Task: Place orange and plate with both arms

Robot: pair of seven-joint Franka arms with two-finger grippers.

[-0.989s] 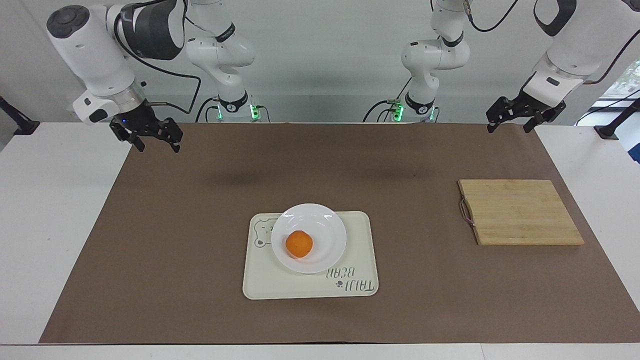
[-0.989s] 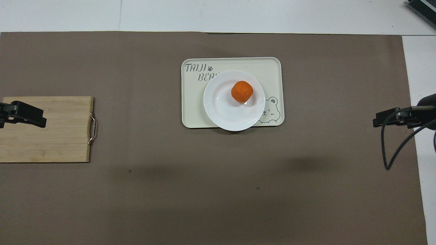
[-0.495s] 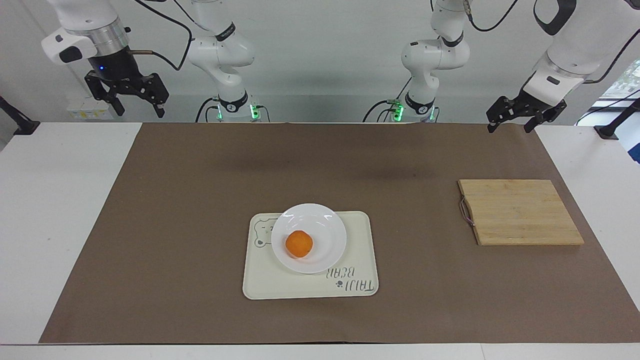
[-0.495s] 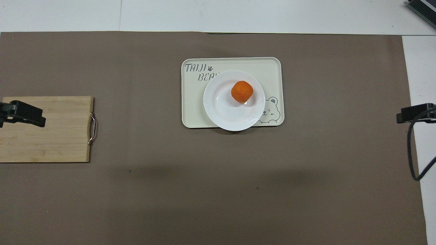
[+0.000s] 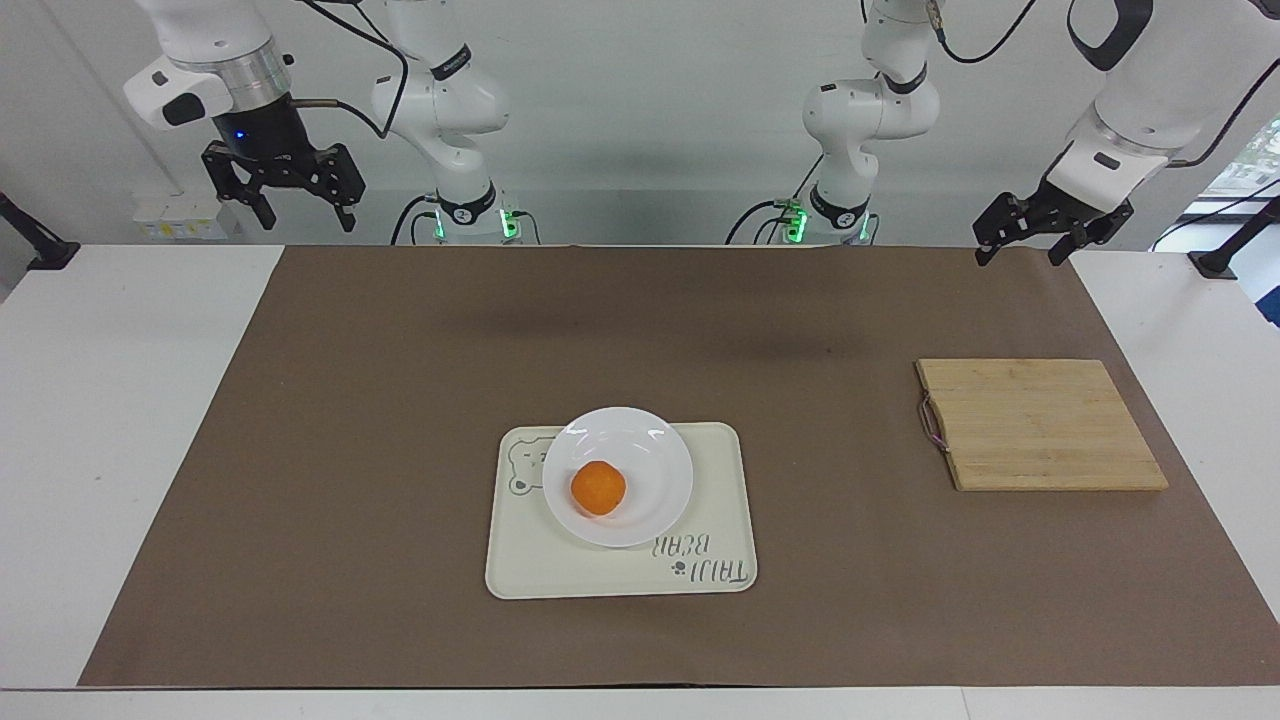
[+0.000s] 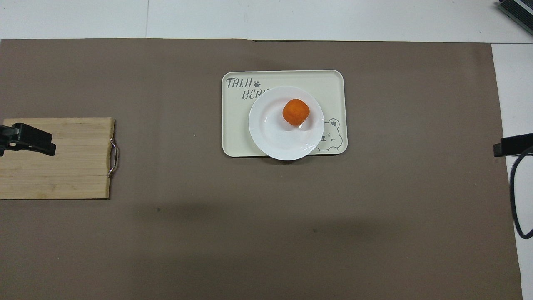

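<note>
The orange lies in the white plate. The plate stands on the cream bear tray in the middle of the brown mat. My right gripper hangs open and empty, high over the table's edge by the robots at the right arm's end; only its tip shows in the overhead view. My left gripper hangs open and empty over the mat's corner at the left arm's end; the overhead view shows it over the board. Both are far from the plate.
A bamboo cutting board with a small metal handle lies on the mat toward the left arm's end. The brown mat covers most of the white table.
My right gripper has risen from the mat's corner and drawn back toward the robots' edge, then shifted slightly toward the middle. The left arm, plate and orange have not moved.
</note>
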